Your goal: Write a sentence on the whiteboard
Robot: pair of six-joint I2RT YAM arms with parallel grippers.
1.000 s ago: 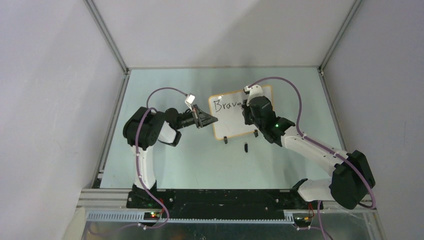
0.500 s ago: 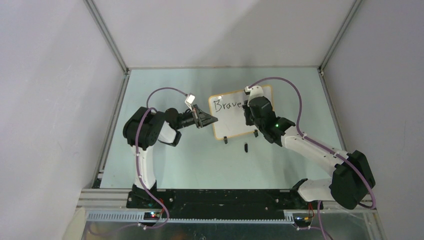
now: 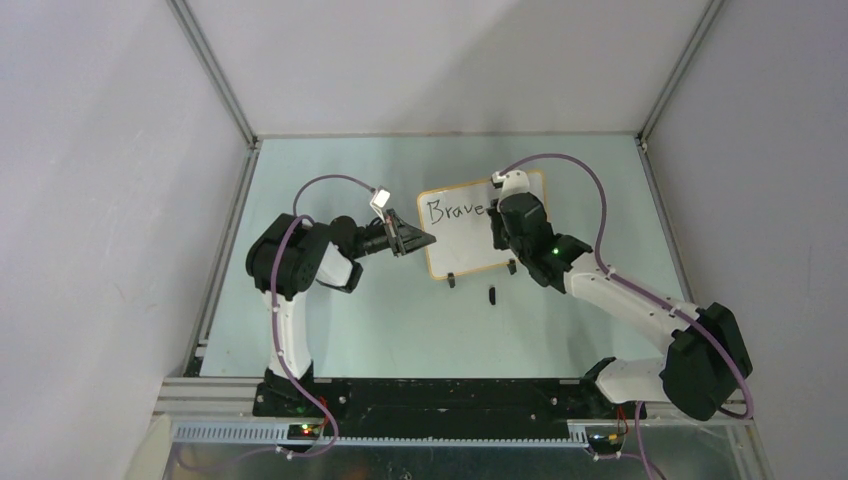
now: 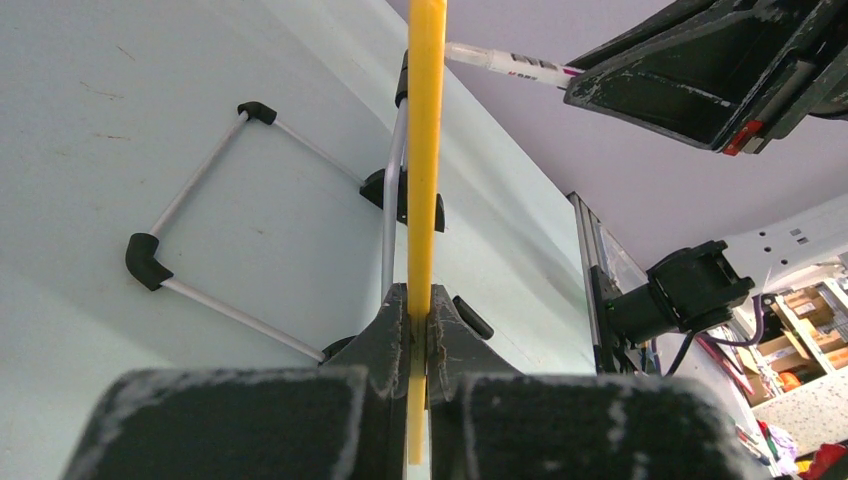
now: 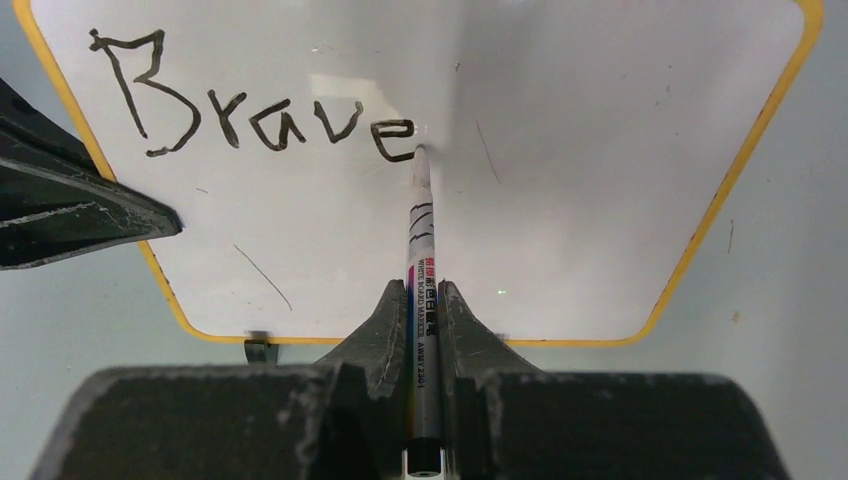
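The whiteboard [image 3: 462,240] stands tilted at mid-table, with an orange-tan frame; it fills the right wrist view [image 5: 560,200]. The sentence [image 5: 250,110] reads "Brave" in black, also seen from above [image 3: 452,210]. My left gripper [image 3: 425,240] is shut on the whiteboard's left edge, seen edge-on as a yellow strip [image 4: 425,150]. My right gripper [image 5: 422,310] is shut on a whiteboard marker [image 5: 420,260]; its tip touches the board at the end of the "e". From above the right gripper [image 3: 495,215] is over the board's upper right.
A small black marker cap [image 3: 492,294] lies on the table in front of the board. The board's wire stand with black feet [image 4: 200,240] rests on the table behind it. Grey walls enclose the table on three sides.
The right gripper with the marker has shifted slightly right along the board as the "e" was finished. The left arm and board have not moved.
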